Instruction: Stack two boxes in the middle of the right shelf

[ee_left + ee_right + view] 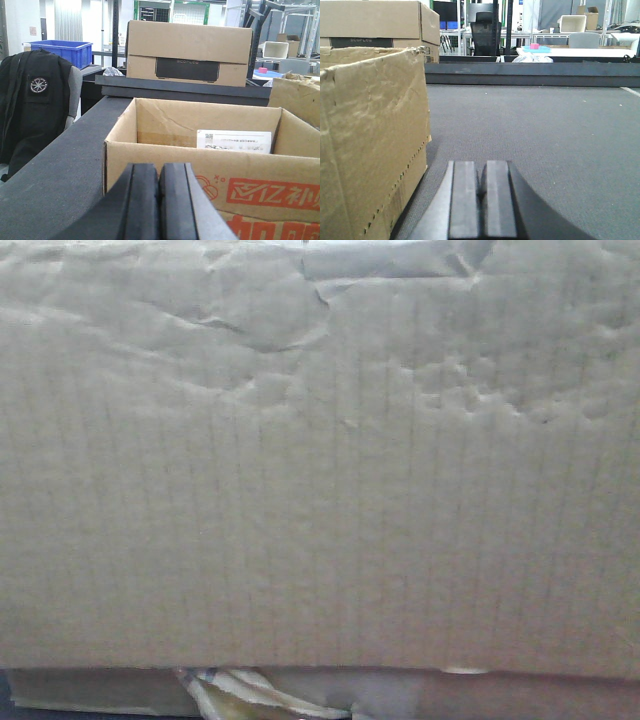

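- Grey, matte and felt-like, the bench [545,140] is stretching flat from near to far in both wrist views, ending at a dark raised ledge [180,87].
- Beyond it a bright workshop is showing: a blue bin [62,50] far left, a black office chair [485,30] in the distance, and a black jacket [30,100] hanging over a seat at left.
- Tan corrugated card is filling the front view. The tall wide box [320,470], ribbed, creased and dented near its top, is sitting directly over the flatter box [90,692], whose torn yellowish tape [235,695] is curling at the bottom edge. What is carrying them cannot be told.
- A red-printed open box [200,165] is standing on the bench just beyond the left hand [159,200], whose black pads are pressing together on nothing.
- A dented open box [370,140] is standing near left of the right hand [481,200], which is likewise pinched closed and empty.
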